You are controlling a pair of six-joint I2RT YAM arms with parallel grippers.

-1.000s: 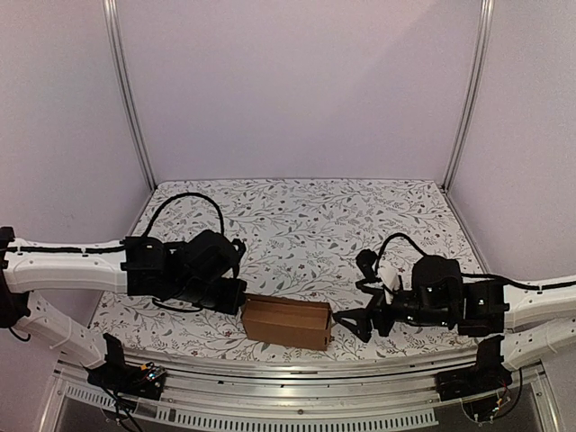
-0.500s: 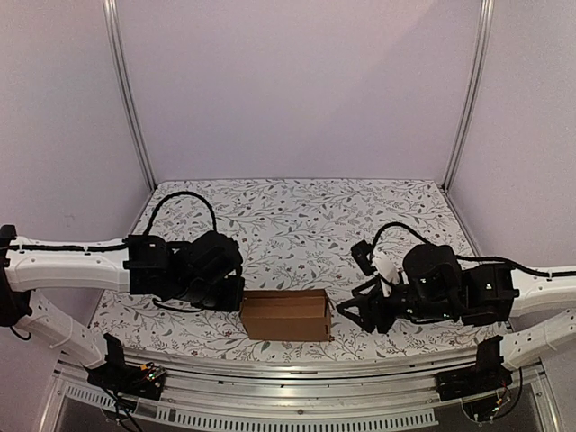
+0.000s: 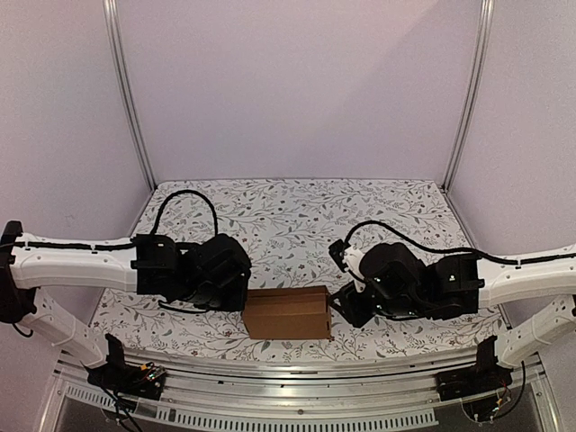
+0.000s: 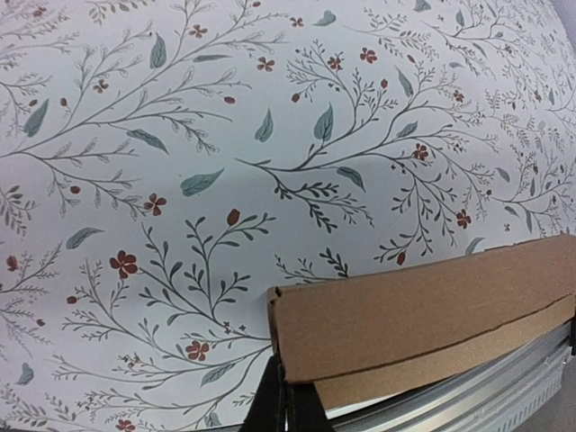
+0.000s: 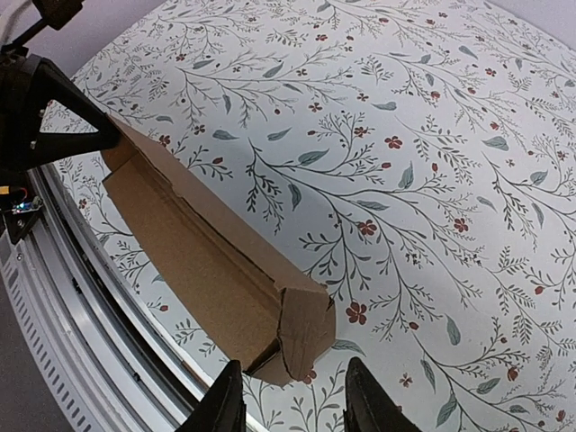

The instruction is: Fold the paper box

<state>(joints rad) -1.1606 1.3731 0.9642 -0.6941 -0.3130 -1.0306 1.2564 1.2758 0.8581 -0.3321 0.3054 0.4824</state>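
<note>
The paper box (image 3: 286, 312) is a plain brown oblong carton lying along the table's near edge. It also shows in the left wrist view (image 4: 423, 315) and the right wrist view (image 5: 198, 252). My left gripper (image 3: 241, 299) is shut, its fingertips (image 4: 286, 400) pressed together right at the carton's left end, with no cardboard seen between them. My right gripper (image 3: 340, 306) is open at the carton's right end. Its fingers (image 5: 225, 400) straddle the line of the folded end flap (image 5: 306, 328), which lies just ahead of the tips without touching them.
A metal rail (image 5: 81, 306) runs along the table's near edge just in front of the carton (image 4: 468, 387). The floral tablecloth (image 3: 306, 225) stretches back to the pale walls and two upright posts (image 3: 468, 99).
My right arm has swung left up to the carton's right end while its jaws narrowed. The carton has turned square to the table edge. The left arm shifted slightly right.
</note>
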